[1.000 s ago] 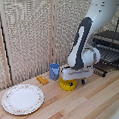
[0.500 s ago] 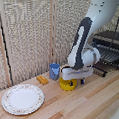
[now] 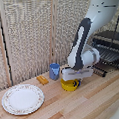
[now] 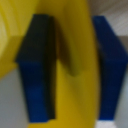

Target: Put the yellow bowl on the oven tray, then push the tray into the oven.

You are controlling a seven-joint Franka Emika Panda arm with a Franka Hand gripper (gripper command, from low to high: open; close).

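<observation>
1. Your yellow dish (image 3: 70, 85) sat on the wooden table (image 3: 93, 106), directly under the grabber (image 3: 72, 81), with only its lower body and near rim showing below the white block.
2. In the wrist view the yellow dish (image 4: 75, 60) filled most of the picture, and its wall ran up between the two blue-tipped fingers (image 4: 37, 70).
3. Your grabber (image 4: 74, 67) had one finger on each side of that wall. The picture was too blurred to show whether the pads touched it, so I cannot tell if you were pinching the dish or merely straddling it.
4. The dish looked upright and flat on the table, not lifted.
5. Just beside the grabber, toward the exterior view's left and a little farther back, stood a blue cup (image 3: 54, 71), apart from the dish.
6. Beyond the cup on the same side lay a small orange block (image 3: 42, 80) on the table.
7. Well apart from the grabber, at the exterior view's left and nearer the camera, rested a large white patterned plate (image 3: 22, 98).
8. On the other side of the grabber, toward the exterior view's right, the baking sheet (image 3: 108, 57) stuck out from the dark oven (image 3: 110, 40), its ridged surface bare.
9. A slatted blind (image 3: 32, 37) hung behind the table.
</observation>
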